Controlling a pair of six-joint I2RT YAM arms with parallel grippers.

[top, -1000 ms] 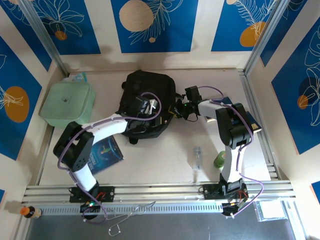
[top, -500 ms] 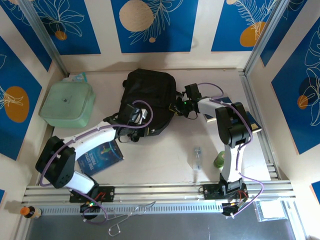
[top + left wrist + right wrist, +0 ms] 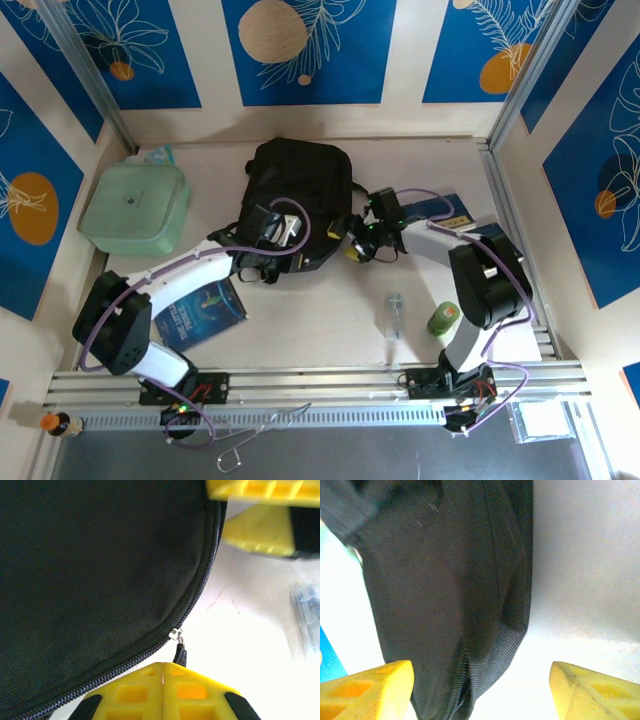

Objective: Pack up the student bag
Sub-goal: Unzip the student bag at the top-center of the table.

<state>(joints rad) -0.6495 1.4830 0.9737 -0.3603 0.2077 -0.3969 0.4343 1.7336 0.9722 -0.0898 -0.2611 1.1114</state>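
1. Nr side of student bag (image 3: 300, 180), loose on table (image 3: 320, 345): book (image 3: 200, 308), clear bottle (image 3: 395, 315), green can (image 3: 442, 318).
2. Left tool (image 3: 162, 667) clenched on zip pull (image 3: 179, 652) at bag's nr edge; right tool (image 3: 482, 680) released, at bag's right.
3. Bag flat mid-table; nothing looks packed yet, prob. zip-opening stage.

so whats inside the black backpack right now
Nothing shows: the student bag is black fabric with the zip closed along the stretch in view, its pull pinched in the left fingers. Contents are hidden.
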